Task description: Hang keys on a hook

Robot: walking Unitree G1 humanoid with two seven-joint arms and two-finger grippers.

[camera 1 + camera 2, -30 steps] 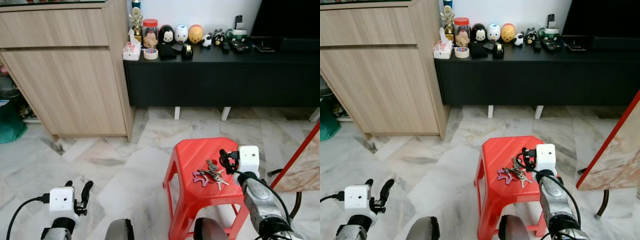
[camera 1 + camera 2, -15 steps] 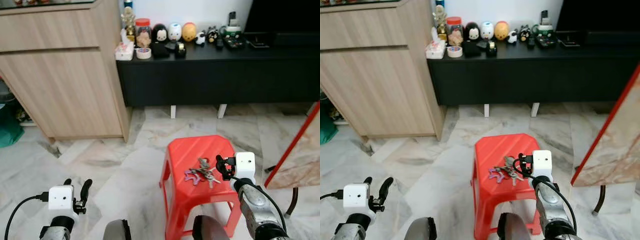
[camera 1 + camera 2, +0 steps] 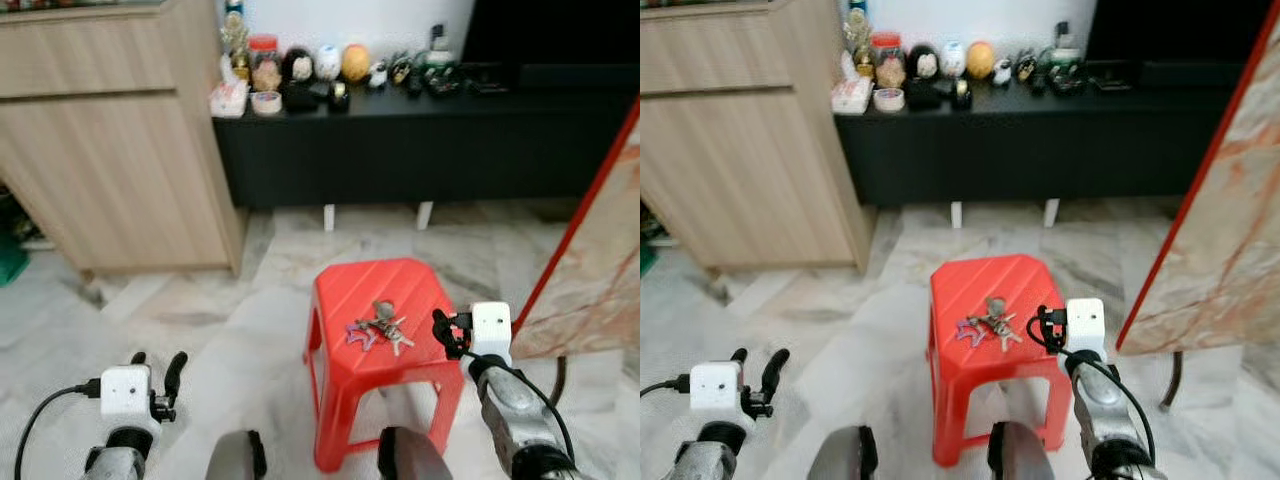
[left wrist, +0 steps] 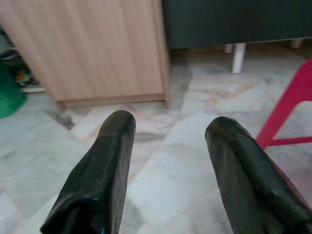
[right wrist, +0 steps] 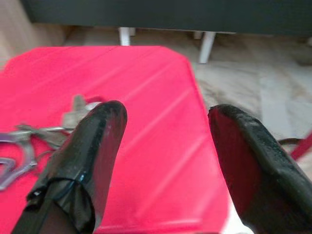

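While the left gripper hangs low over the marble floor at the robot's left with its two black fingers spread apart and nothing between them, the right gripper is raised at the right edge of the red plastic stool, its jaws likewise released and empty. In the right wrist view its fingers frame the ribbed red seat, with the keys lying just beyond one fingertip, not touching it.

The keys rest flat on the middle of the stool top, a small metal bunch with a purple piece on the side toward the robot's left. They sit near the right gripper but clear of it.

To the right of the stool a marble-patterned board with a red edge leans at a slant. Farther back on the left stands a light wooden cabinet, and beside it a long black low cabinet runs along the white wall. On its top sits a row of small items, among them a jar with a red lid, a roll of tape and several round figurines.
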